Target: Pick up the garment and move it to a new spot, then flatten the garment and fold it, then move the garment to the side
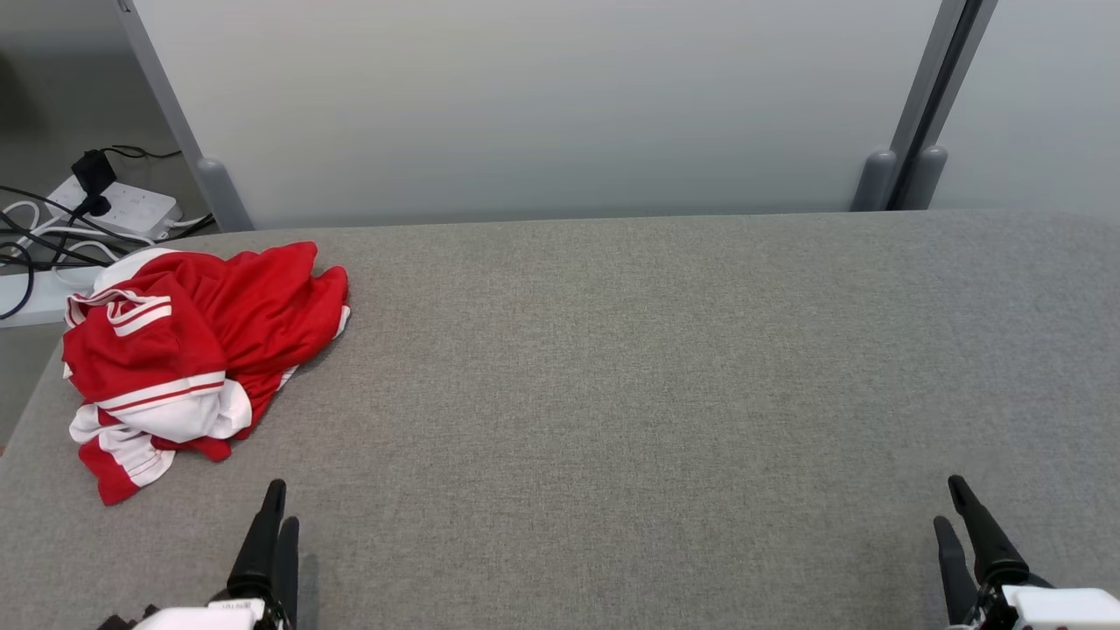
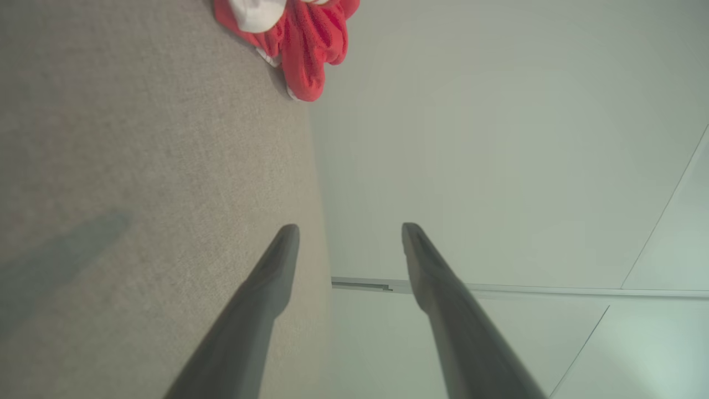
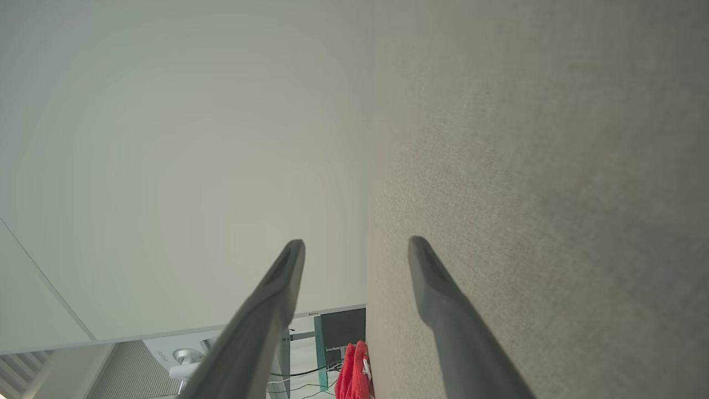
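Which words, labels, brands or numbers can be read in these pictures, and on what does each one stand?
No text reads clearly.
A label at the base of the left gripper, head view: too small to read.
A white mark on the garment, right wrist view: too blurred to read.

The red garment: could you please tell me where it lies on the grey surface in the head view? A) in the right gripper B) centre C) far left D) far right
C: the crumpled garment lies at the far left of the grey surface, ahead of the left gripper.
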